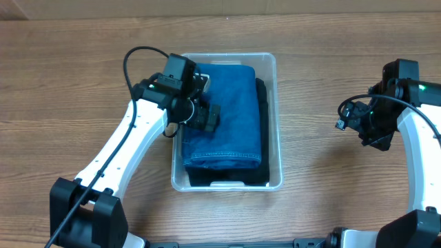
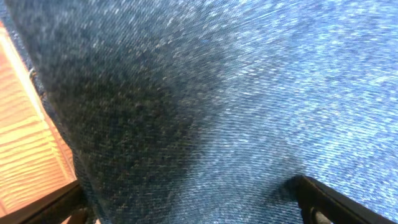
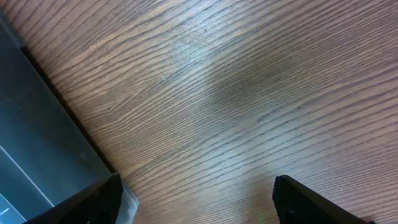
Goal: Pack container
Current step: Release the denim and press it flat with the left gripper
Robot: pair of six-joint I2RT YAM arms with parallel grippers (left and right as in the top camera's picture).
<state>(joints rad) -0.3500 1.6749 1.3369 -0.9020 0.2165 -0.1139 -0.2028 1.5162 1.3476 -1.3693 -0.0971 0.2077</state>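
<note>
The clear container (image 1: 274, 103) stands at the table's middle. A folded pair of blue jeans (image 1: 227, 117) lies in it on top of a black garment (image 1: 263, 138). My left gripper (image 1: 204, 117) is low over the jeans' left edge, inside the container. In the left wrist view the denim (image 2: 236, 93) fills the frame, and the left gripper's (image 2: 186, 190) fingers are spread wide on it, open. My right gripper (image 1: 372, 132) hangs over bare table to the right of the container, and in the right wrist view it (image 3: 198, 183) is open and empty.
The wooden table (image 1: 331, 193) surrounds the container. A grey surface (image 3: 37, 124) shows at the left of the right wrist view. A wall edge (image 1: 227, 10) runs along the far side.
</note>
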